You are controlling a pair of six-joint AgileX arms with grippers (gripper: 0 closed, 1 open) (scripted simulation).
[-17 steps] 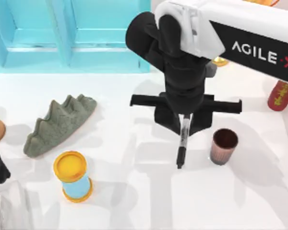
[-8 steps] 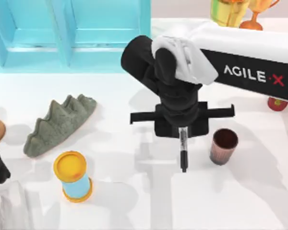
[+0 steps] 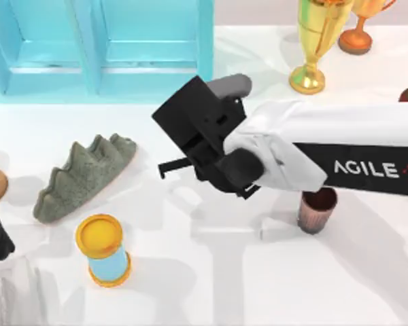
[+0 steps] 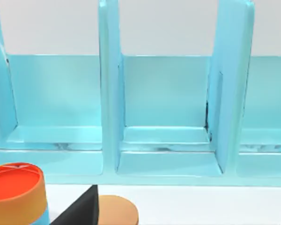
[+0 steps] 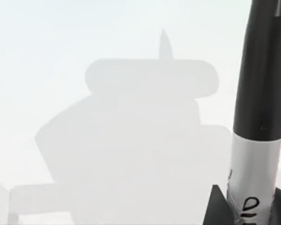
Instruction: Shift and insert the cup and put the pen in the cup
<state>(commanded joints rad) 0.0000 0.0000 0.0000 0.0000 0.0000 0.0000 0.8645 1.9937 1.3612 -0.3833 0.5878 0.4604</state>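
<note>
— Near the counter's right edge, what stands? — The cup [image 3: 317,209], upright. — And the pen [image 5: 258,117]? — Clamped in the right gripper [image 5: 246,206], above the counter's middle, just left of the cup.

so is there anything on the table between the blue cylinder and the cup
Nothing: in the top view the white table is bare from the blue cylinder to the cup, crossed by shadows alone. The right arm's pincer hangs above that stretch.

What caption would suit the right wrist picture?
Right gripper holds the pen above the white table, casting a shadow.
</note>
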